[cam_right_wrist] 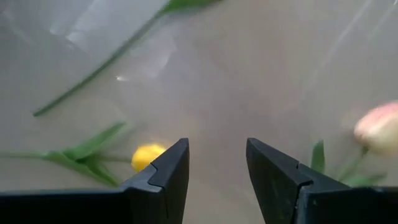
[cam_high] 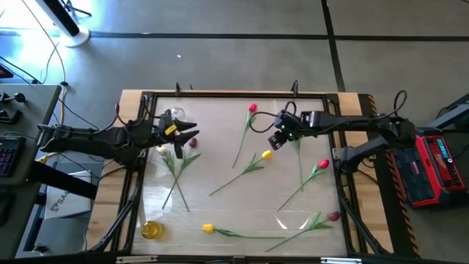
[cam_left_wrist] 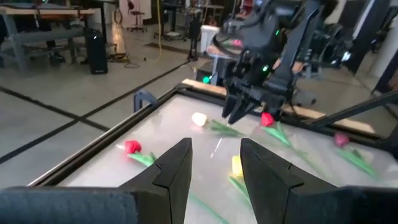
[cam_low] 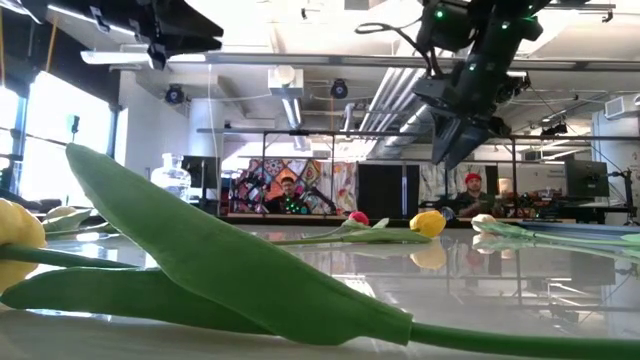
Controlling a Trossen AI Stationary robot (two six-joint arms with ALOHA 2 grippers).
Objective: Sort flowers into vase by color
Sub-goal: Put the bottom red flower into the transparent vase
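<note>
We see tulips in several colours on a pale glossy table point(cam_high: 220, 220) framed in light wood: a red-pink head point(cam_high: 253, 108) at the far edge, a yellow one point(cam_high: 266, 155) mid-table, another red one point(cam_high: 324, 164) to its right, a dark maroon one point(cam_high: 334, 216) near the front and a second yellow one point(cam_high: 208, 229) beside long green stems. A cream-white head point(cam_left_wrist: 199, 119) shows in the left wrist view. We think the small vase point(cam_high: 152, 230) at the front left is yellow-tinted glass. Both arms are dark, the left gripper point(cam_high: 192, 134) marked with a yellow patch, the right gripper point(cam_high: 274, 142) black
</note>
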